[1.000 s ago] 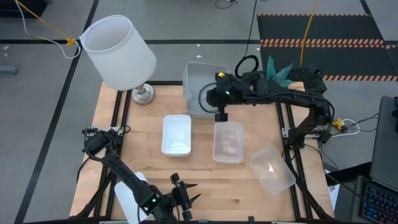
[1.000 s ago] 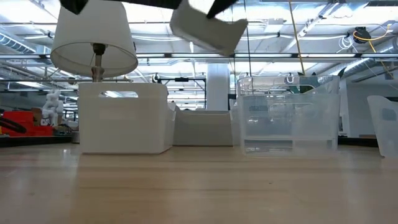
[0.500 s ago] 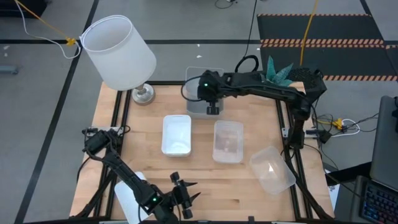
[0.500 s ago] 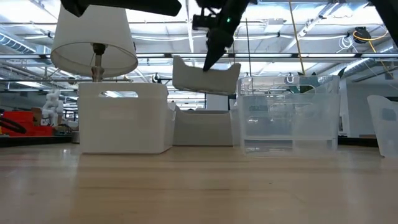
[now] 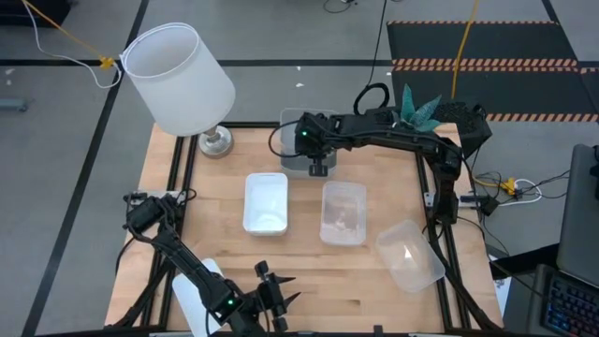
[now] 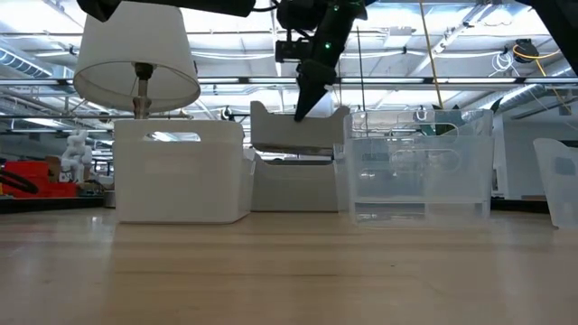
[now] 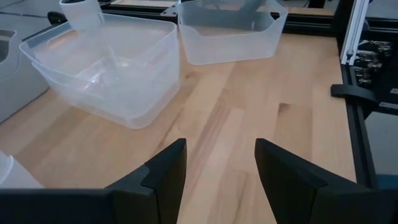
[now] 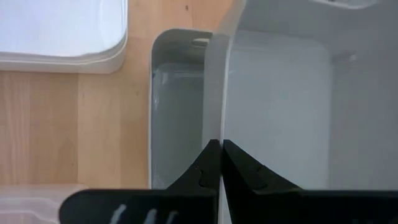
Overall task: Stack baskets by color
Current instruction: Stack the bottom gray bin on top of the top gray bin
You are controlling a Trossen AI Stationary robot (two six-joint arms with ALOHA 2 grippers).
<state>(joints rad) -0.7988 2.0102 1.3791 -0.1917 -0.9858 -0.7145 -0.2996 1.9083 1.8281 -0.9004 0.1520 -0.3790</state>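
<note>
My right gripper (image 5: 318, 168) is shut on a grey-blue basket (image 6: 298, 128). It holds this basket right above a second grey-blue basket (image 6: 293, 185) that stands on the table at the far middle. A white basket (image 5: 265, 201) and a clear basket (image 5: 343, 212) stand side by side at mid-table. Another clear basket (image 5: 409, 255) lies tilted near the right edge. My left gripper (image 5: 276, 300) waits open at the near edge, nothing between its fingers. My right gripper pinches the held basket's near wall at its rim (image 8: 217, 118), one finger inside the basket and one outside. The fingers (image 6: 302, 99) come from above, slanting down. The basket hangs nearly level, its bottom just at the rim of the lower grey-blue basket (image 8: 174, 112).
A tall lamp with a big white shade (image 5: 178, 80) stands at the far left corner on a metal foot (image 5: 215, 140). A green plant (image 5: 419, 108) sits behind the far right corner. Bare wood (image 5: 356, 290) lies along the near edge.
My right gripper has carried the grey-blue basket from above the clear basket toward the table's far left and down. The basket was high and tilted; now it hangs nearly level just over the other grey-blue basket. The gripper has stayed shut.
</note>
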